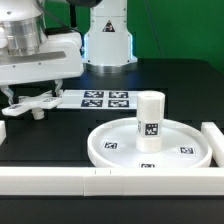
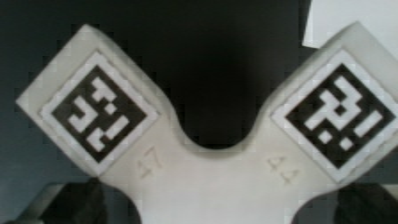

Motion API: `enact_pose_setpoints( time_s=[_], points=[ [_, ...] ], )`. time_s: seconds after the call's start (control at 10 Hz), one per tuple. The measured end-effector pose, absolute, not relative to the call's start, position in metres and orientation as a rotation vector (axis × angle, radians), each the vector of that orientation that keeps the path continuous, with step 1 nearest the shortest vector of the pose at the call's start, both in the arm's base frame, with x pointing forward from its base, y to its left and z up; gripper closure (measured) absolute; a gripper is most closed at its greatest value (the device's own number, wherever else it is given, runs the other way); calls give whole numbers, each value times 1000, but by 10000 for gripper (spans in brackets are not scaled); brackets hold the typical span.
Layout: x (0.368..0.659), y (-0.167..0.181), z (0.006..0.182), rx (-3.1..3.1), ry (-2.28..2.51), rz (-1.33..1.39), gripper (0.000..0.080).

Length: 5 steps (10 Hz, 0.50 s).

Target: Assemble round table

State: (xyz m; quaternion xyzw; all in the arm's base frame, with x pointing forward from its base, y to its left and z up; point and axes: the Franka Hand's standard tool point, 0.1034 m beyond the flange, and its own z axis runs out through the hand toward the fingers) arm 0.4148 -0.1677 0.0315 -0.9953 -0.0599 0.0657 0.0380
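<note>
The cross-shaped foot (image 1: 38, 103) lies tilted on the black table at the exterior view's left. My gripper (image 1: 20, 97) is low over it and open. In the wrist view the foot (image 2: 210, 165) fills the picture, with two tagged arms spreading away from me. Its middle lies between my dark fingers (image 2: 68, 205), and the gripper (image 2: 210, 212) straddles it with room on both sides. The round disc (image 1: 110, 148) rests near the front right. The short post (image 1: 150, 120) stands upright in its hub.
The marker board (image 1: 105, 99) lies flat just beyond the foot. A long white rail (image 1: 60, 182) runs along the front edge, and another rail piece (image 1: 214, 137) stands at the exterior view's right. The robot's base (image 1: 108, 35) is at the back.
</note>
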Motion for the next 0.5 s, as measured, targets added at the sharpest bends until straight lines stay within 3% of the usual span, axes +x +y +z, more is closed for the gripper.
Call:
enact_pose_setpoints(
  time_s=[0.5],
  points=[
    [427,-170,36,-3043,-184,202,151]
  ],
)
